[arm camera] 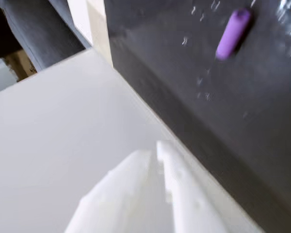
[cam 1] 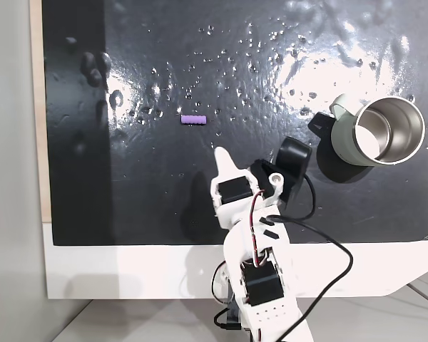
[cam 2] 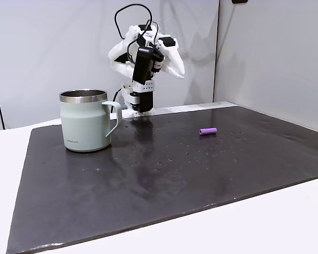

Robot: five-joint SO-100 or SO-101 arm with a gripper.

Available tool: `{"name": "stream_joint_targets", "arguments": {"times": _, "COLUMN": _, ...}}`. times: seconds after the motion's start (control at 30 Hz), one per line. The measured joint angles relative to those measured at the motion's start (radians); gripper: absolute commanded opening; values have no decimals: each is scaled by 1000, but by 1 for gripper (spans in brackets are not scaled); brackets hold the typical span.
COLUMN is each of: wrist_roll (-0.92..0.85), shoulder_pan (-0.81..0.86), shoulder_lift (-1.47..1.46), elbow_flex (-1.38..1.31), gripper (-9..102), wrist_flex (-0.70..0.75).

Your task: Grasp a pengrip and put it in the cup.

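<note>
Wrist view: the tool (arm camera: 157,155), fingers pressed together and empty, hangs over the mat; the pengrip (arm camera: 233,33) lies well apart from the cup (cam 1: 378,132).

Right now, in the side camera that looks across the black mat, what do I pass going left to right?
Cup → robot arm behind the mat → purple pen grip lying on the mat.
</note>
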Motion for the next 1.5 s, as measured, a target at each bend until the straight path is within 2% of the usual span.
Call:
{"name": "stream_joint_targets", "arguments": {"times": 0.13, "wrist_roll": 77, "shoulder_pan": -63, "shoulder_lift": -253, "elbow_flex": -327, "gripper": 0, "wrist_flex": 143}}
{"name": "stream_joint_targets", "arguments": {"times": 0.4, "wrist_roll": 250, "shoulder_pan": -64, "shoulder_lift": -781, "elbow_flex": -963, "gripper": 0, "wrist_flex": 446}}
{"name": "stream_joint_targets", "arguments": {"times": 0.47, "wrist_roll": 275, "shoulder_pan": -64, "shoulder_lift": -877, "elbow_flex": -1037, "gripper": 0, "wrist_flex": 457}}
{"name": "stream_joint_targets", "arguments": {"times": 0.63, "wrist_roll": 313, "shoulder_pan": -64, "shoulder_lift": -1035, "elbow_flex": -1098, "gripper": 2, "wrist_flex": 457}}
{"name": "stream_joint_targets", "arguments": {"times": 0.8, "wrist_roll": 365, "shoulder_pan": -61, "shoulder_lift": -1160, "elbow_flex": -1117, "gripper": 20, "wrist_flex": 457}}
{"name": "stream_joint_targets", "arguments": {"times": 1.0, "wrist_roll": 474, "shoulder_pan": -64, "shoulder_lift": -1266, "elbow_flex": -1117, "gripper": 29, "wrist_flex": 457}}
{"name": "stream_joint_targets", "arguments": {"times": 1.2, "wrist_roll": 584, "shoulder_pan": -91, "shoulder_lift": -1407, "elbow_flex": -1117, "gripper": 28, "wrist_flex": 457}}
{"name": "stream_joint_targets", "arguments": {"times": 1.5, "wrist_roll": 606, "shoulder_pan": -92, "shoulder_lift": -1571, "elbow_flex": -1167, "gripper": 27, "wrist_flex": 446}}
